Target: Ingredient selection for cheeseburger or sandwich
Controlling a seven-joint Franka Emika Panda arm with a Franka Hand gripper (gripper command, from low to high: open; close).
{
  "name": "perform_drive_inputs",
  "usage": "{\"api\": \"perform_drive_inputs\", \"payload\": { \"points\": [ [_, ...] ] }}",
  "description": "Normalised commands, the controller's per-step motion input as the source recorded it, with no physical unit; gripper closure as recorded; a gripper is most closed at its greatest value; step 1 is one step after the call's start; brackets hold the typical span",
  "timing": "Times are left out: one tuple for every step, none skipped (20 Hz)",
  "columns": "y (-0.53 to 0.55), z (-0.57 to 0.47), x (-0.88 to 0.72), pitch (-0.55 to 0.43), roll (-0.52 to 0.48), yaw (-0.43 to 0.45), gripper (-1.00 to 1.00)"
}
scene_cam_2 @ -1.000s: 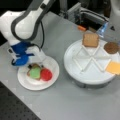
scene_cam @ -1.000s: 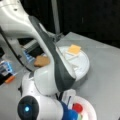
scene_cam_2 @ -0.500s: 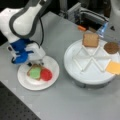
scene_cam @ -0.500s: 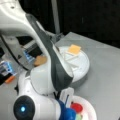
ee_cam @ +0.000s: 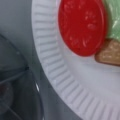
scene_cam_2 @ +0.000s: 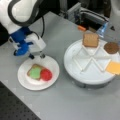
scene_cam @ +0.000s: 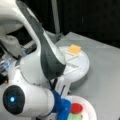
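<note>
The paper plate lies on the grey table toward a front view's left, well clear of the table's near edge, where a dark perforated mat begins. Open tabletop runs between the plate and the divided tray on the right — the two sit near each other but apart.

At the table's far side there is clutter: a grey box-like unit, a small orange object and something bluish, all just behind the tray. In a front view the arm's white and grey body fills most of the picture and hides much of the tray behind it.

On the tray, a toast square leans up at the far rim, the dark patty sits to its right, and the cheese square lies at the right edge (also seen in a front view).

The gripper hangs just over the plate's far rim, its two dark fingertips wide apart and holding nothing. Just below them on the plate is the started sandwich: a toast base with green lettuce on it and the red tomato disc resting at the lettuce's right side. The wrist view shows the tomato lapping over the lettuce and toast, with the plate's ribbed rim beside it — the fingers themselves are not clear there.
</note>
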Motion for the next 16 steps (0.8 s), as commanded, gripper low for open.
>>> {"api": "perform_drive_inputs", "payload": {
  "points": [
    [0.51,0.09,-0.41,-0.045,-0.313,-0.232,-1.00],
    [0.55,0.10,-0.42,-0.061,-0.339,-0.216,-1.00],
    [0.59,0.11,-0.45,-0.077,-0.394,-0.199,-1.00],
    [0.64,0.14,-0.51,-0.084,-0.432,-0.169,-1.00],
    [0.65,0.15,-0.53,-0.091,-0.439,-0.151,-1.00],
    [0.67,0.19,-0.59,-0.086,-0.478,-0.094,-1.00],
    [0.69,0.25,-0.64,-0.083,-0.516,-0.053,-1.00],
    [0.69,0.27,-0.67,-0.083,-0.521,-0.042,-1.00],
    [0.71,0.28,-0.69,-0.098,-0.598,-0.017,-1.00],
    [0.72,0.28,-0.70,-0.108,-0.641,-0.002,-1.00],
    [0.71,0.25,-0.68,-0.119,-0.636,-0.009,-1.00],
    [0.70,0.21,-0.66,-0.119,-0.703,0.018,-1.00],
    [0.69,0.16,-0.65,-0.137,-0.722,0.027,-1.00],
    [0.65,0.11,-0.62,-0.147,-0.693,0.018,-1.00],
    [0.62,0.07,-0.60,-0.146,-0.680,0.022,-1.00],
    [0.59,0.04,-0.60,-0.149,-0.644,0.014,-1.00]
  ]
}}
